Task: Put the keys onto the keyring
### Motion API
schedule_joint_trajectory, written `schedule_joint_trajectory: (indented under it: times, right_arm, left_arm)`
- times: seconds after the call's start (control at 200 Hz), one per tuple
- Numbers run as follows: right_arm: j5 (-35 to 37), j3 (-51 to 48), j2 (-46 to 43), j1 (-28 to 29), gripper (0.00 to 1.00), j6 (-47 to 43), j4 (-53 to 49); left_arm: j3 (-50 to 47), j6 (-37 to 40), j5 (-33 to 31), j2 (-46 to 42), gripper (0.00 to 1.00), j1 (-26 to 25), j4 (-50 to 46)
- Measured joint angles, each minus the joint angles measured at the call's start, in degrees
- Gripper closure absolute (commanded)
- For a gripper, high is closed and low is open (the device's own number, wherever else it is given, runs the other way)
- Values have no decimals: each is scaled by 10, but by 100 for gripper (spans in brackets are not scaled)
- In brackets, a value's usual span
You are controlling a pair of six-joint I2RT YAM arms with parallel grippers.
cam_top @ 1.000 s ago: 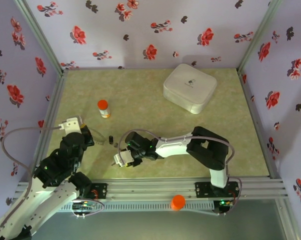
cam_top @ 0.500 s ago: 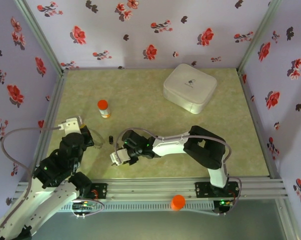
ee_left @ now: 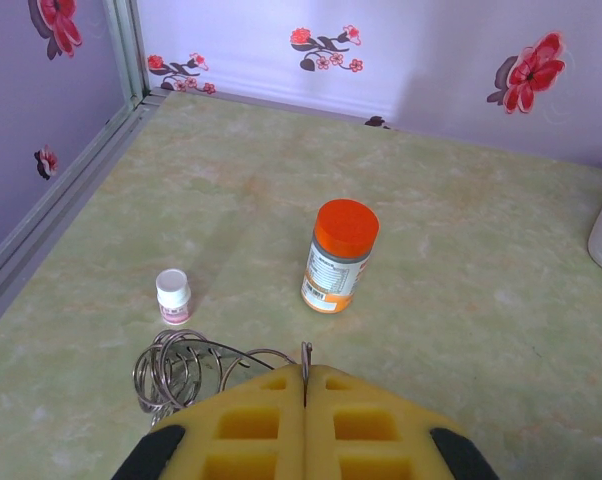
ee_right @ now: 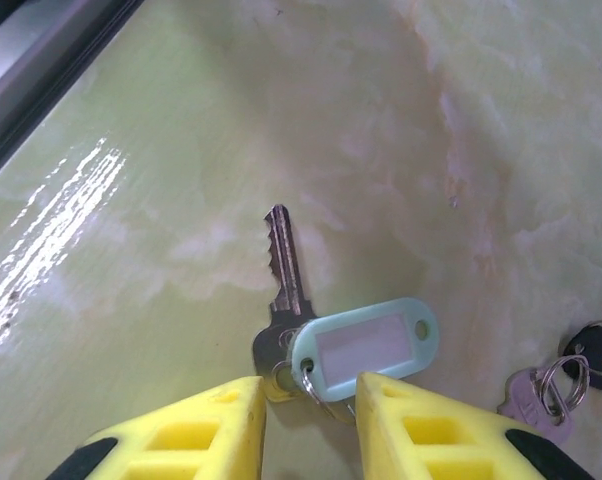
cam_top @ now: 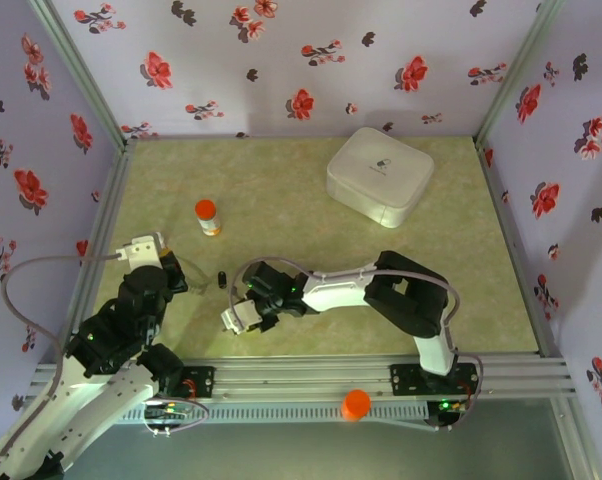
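two wrist views, left claw (ee_left: 305, 375) pinching keyring (ee_left: 176, 366), right claw (ee_right: 311, 388) apart astride key (ee_right: 285, 268)

The surface (cam_top: 281, 190) is marbled pale green; the walls (cam_top: 211, 45) lilac with red and black flowers. The vial (ee_left: 336, 255) has an orange cap. The key (ee_right: 284, 270) is silver, its tag (ee_right: 366, 345) pale mint, the keyring (ee_left: 171, 365) silver-grey. Pads of left hand (ee_left: 304, 385) and right hand (ee_right: 309, 395): yellow.

Left gripper (ee_left: 305, 372) pressed closed, pointing toward one o'clock. Right arm (cam_top: 336, 290) reaches toward nine o'clock, right gripper (ee_right: 311, 385) low with fingers parted.
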Motion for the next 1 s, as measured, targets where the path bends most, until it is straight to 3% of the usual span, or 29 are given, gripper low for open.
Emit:
schedule_joint_trajectory:
  times: [0.205, 0.445, 0.585, 0.75, 1.0]
  right_arm:
    - [-4, 24, 12, 0, 100, -16, -23]
    - [-13, 22, 2, 0, 100, -23, -42]
    - [-21, -30, -71, -2, 100, 2, -44]
    - [-32, -123, -203, -14, 100, 103, -20]
    - [14, -284, -389, -37, 100, 354, 27]
  left_arm:
    - [0, 0, 0, 0, 100, 0, 0]
    - [0, 0, 0, 0, 100, 0, -5]
    - [0, 10, 10, 0, 100, 0, -3]
    - [1, 43, 64, 0, 100, 0, 27]
    - [-8, 99, 205, 31, 100, 0, 156]
